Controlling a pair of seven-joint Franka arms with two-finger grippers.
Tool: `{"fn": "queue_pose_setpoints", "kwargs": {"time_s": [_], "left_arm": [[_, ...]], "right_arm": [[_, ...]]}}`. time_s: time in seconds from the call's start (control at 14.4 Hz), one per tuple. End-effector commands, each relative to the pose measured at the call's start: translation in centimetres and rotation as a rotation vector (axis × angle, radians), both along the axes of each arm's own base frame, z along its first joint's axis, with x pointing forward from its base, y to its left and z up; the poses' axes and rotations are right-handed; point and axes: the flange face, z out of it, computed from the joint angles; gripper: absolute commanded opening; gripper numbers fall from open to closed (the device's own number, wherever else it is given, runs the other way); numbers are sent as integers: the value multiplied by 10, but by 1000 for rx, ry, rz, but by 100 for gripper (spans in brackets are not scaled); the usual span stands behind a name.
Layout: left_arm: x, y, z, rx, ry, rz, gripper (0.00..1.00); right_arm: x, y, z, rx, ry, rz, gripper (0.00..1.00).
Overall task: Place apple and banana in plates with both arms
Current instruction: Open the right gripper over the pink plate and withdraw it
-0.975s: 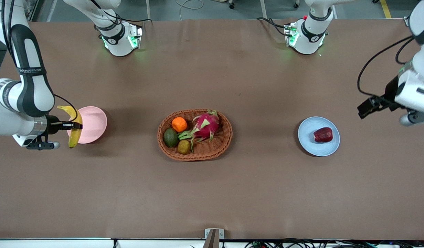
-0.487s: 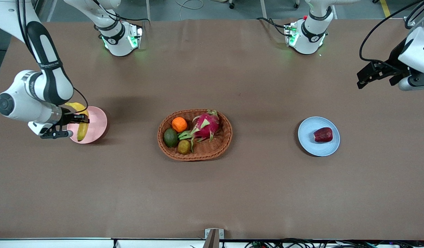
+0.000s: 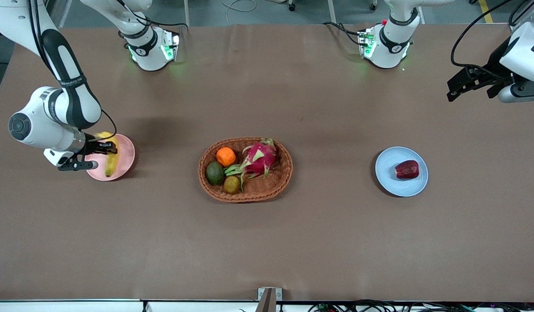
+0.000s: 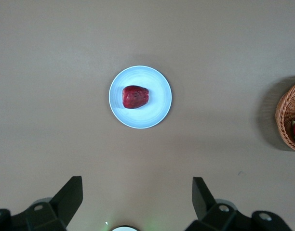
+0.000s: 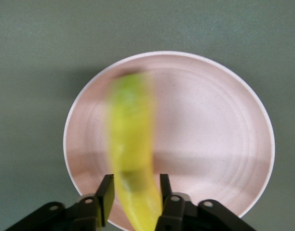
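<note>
The yellow banana (image 3: 110, 161) lies across the pale pink plate (image 3: 124, 151) at the right arm's end of the table. My right gripper (image 3: 107, 148) is low over that plate, its fingers slightly parted on either side of the banana (image 5: 132, 159), which shows blurred while the pink plate (image 5: 215, 139) is sharp. The dark red apple (image 3: 407, 169) rests on the light blue plate (image 3: 390, 173). My left gripper (image 3: 457, 88) is open and empty, high over the table at the left arm's end; its view shows the apple (image 4: 135, 96) on the blue plate (image 4: 157, 108) far below the left gripper (image 4: 137, 196).
An oval wicker basket (image 3: 275, 184) in the middle of the table holds a pink dragon fruit (image 3: 260, 158), an orange (image 3: 226, 156) and two green-brown fruits. Its rim shows in the left wrist view (image 4: 285, 120). The arm bases stand along the table's top edge.
My right gripper has carried the banana from the plate's outer rim to over the plate and lowered it; the banana now slips free. My left gripper has risen away from the blue plate.
</note>
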Motion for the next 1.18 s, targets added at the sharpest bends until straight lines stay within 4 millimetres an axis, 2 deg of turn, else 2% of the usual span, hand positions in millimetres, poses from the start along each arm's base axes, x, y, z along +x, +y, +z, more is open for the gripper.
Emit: {"fn": "queue_pose_setpoints", "kwargs": {"time_s": [0.0,0.07,0.14,0.42,0.63,0.77,0.97,1.11], "left_arm": [[-8,0,3,-10,1,-12,100],[-8,1,4,-11,-2,-13,100],[-8,1,5,-10,-4,-21,100],[-10,3,5,-2,12,-74,100],[-9,4,4,1,16,-74,100],[-7,4,9,1,5,-74,100],[-4,6,7,3,8,-69,100],[-4,8,9,5,5,-68,100]], "right_arm": [[-7,-2,2,1,-5,1,100],[-6,-1,6,0,-8,-1,100],[-3,-1,20,1,-14,-4,100],[31,-12,104,16,-29,-7,100],[66,-20,191,18,-29,-52,100],[80,-13,241,7,-47,-97,100],[88,-7,296,-6,-85,-129,100],[90,-3,320,-15,-96,-178,100]]}}
